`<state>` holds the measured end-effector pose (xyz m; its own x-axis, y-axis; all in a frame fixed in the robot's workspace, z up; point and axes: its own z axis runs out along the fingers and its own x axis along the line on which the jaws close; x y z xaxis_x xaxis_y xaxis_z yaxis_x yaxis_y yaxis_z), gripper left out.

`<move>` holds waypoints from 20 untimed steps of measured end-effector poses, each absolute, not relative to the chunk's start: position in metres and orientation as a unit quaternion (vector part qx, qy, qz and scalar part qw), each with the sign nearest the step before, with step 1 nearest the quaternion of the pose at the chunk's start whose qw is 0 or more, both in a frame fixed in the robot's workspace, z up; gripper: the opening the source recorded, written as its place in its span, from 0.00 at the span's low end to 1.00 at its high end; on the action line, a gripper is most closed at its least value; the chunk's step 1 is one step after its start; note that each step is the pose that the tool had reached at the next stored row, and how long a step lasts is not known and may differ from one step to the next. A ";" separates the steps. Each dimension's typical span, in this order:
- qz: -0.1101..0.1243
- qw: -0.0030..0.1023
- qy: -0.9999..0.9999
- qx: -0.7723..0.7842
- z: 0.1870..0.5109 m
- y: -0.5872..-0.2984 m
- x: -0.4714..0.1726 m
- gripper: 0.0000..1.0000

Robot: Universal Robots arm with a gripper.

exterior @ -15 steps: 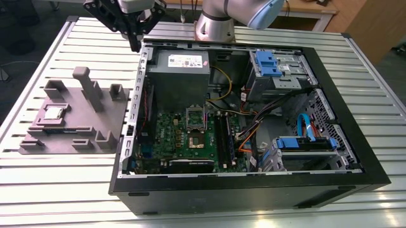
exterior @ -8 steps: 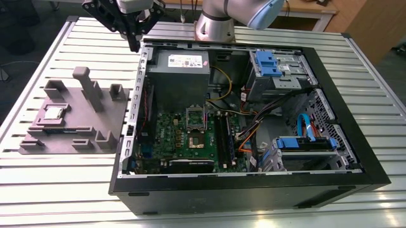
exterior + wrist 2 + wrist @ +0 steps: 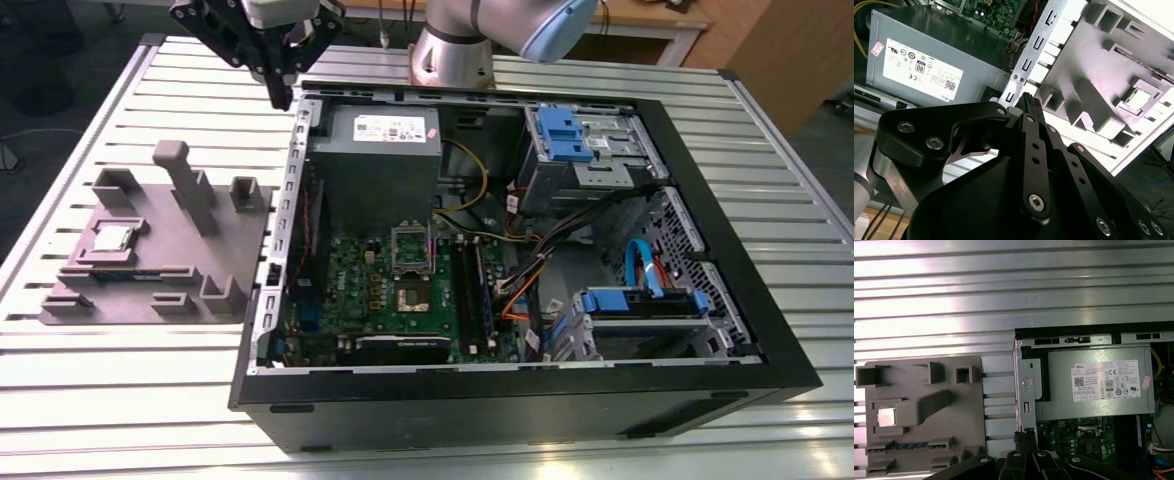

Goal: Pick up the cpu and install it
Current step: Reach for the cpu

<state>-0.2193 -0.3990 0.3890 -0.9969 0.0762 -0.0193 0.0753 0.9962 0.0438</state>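
Observation:
The cpu (image 3: 111,238) is a small silver square lying flat in a pocket of the grey fixture plate (image 3: 174,262), at the exterior view's left of the computer case. It also shows in both wrist views, as the cpu (image 3: 886,416) and as a bright square, the cpu (image 3: 1138,100). My gripper (image 3: 280,95) hangs high over the case's back left corner, apart from the cpu. The black fingers (image 3: 1029,102) meet at one tip with nothing held. The motherboard's socket frame (image 3: 411,268) stands open inside the case.
The open black computer case (image 3: 747,240) lies on a slatted metal table (image 3: 120,400). A grey power supply (image 3: 378,150) sits beside the gripper. Cables, blue drive brackets (image 3: 567,130) and memory slots fill the case. Upright posts (image 3: 180,180) rise from the fixture plate.

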 end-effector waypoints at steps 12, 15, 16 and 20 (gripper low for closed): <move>0.022 0.006 0.999 0.038 0.383 -0.399 -0.230 0.10; 0.022 0.006 0.999 0.038 0.383 -0.399 -0.232 0.10; 0.022 0.006 0.999 0.038 0.383 -0.399 -0.233 0.10; 0.022 0.006 0.999 0.038 0.383 -0.399 -0.235 0.10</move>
